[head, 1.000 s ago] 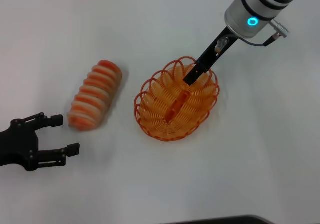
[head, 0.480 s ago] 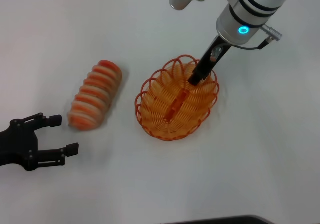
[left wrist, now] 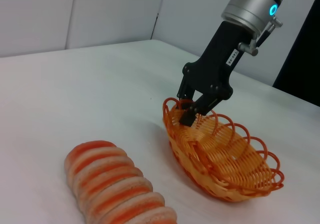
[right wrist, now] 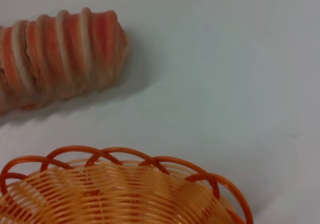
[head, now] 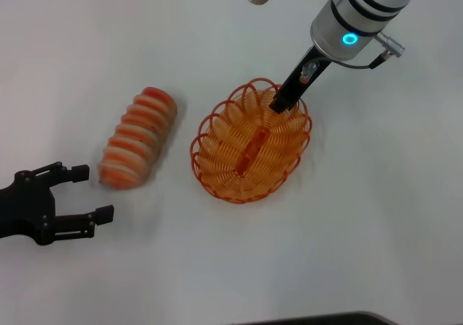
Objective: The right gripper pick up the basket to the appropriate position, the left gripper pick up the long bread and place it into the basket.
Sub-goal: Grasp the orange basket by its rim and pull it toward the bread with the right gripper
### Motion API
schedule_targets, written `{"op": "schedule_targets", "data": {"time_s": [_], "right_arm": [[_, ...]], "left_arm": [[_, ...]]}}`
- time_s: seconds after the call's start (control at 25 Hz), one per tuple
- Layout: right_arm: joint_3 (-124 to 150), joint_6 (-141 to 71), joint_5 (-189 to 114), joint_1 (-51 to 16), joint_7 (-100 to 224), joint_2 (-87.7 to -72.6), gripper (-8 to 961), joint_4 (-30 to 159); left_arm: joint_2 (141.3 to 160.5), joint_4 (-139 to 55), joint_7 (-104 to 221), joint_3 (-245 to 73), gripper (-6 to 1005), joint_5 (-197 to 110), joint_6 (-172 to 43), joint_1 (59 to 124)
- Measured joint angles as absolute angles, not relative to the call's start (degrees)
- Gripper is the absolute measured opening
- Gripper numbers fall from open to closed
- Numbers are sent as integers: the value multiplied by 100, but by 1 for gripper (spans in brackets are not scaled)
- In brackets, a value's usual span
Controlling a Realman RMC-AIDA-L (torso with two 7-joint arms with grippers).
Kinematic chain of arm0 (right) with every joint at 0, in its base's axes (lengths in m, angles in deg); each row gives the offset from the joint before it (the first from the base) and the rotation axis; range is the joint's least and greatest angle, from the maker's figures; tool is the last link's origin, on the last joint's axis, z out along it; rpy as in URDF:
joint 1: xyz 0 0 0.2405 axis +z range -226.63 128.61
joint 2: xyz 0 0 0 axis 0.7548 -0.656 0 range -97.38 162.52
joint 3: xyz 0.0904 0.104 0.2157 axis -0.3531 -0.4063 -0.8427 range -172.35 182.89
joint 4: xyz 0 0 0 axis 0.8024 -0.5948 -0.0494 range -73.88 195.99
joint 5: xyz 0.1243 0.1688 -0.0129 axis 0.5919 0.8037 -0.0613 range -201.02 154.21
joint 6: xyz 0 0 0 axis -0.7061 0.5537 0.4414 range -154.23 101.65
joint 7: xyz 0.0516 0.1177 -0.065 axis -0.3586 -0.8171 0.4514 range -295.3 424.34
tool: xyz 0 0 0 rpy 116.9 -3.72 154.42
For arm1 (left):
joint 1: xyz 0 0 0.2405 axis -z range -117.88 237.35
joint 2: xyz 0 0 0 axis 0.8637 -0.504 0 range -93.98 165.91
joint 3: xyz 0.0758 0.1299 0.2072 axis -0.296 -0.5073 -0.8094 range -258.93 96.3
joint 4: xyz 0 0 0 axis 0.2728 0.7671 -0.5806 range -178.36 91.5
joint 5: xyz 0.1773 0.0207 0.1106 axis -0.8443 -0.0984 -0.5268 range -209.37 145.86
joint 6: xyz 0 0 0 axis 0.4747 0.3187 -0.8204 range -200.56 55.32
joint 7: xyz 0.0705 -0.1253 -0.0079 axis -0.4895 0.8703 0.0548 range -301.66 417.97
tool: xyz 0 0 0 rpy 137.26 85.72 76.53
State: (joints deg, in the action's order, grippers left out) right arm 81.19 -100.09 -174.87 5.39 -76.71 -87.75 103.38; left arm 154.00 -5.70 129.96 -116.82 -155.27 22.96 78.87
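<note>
The orange woven basket point(head: 221, 133) sits at the middle of the white table. My right gripper point(head: 278, 106), on the arm with the blue ring, is shut on the basket's far rim; the left wrist view shows its fingers point(left wrist: 187, 117) pinching the scalloped rim of the basket point(left wrist: 225, 154). The long bread point(head: 137, 137), striped orange and cream, lies on the table left of the basket, a gap between them. My left gripper point(head: 94, 192) is open and empty, just in front and to the left of the bread's near end. The right wrist view shows the basket rim point(right wrist: 110, 156) and the bread point(right wrist: 60, 54).
The white table point(head: 362, 231) is bare around the basket and bread. A dark edge point(head: 318, 319) runs along the front of the table.
My right gripper has shifted a little left and away, dragging the basket slightly left with it. The left gripper and the bread have not moved.
</note>
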Motion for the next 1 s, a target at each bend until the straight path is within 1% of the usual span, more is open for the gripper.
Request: {"op": "schedule_targets", "data": {"time_s": [0.2, 0.6, 0.84, 1.0], "right_arm": [[7785, -10067, -17424, 530, -7672, -8756, 181, 10349], [6008, -10807, -17225, 375, -7807, -8669, 165, 10350], [5248, -11080, -16926, 137, -8197, -8572, 100, 10352], [5118, -11167, -16610, -172, -8546, -8550, 92, 10360]], "left_arm": [[15402, -562, 12996, -11673, 931, -15556, 2291, 7905], [15420, -507, 12996, -11607, 931, -15506, 2291, 7959], [15525, -187, 12996, -11475, 931, -15501, 2284, 7981], [15561, -35, 12996, -11364, 931, -15498, 2279, 7993]]}}
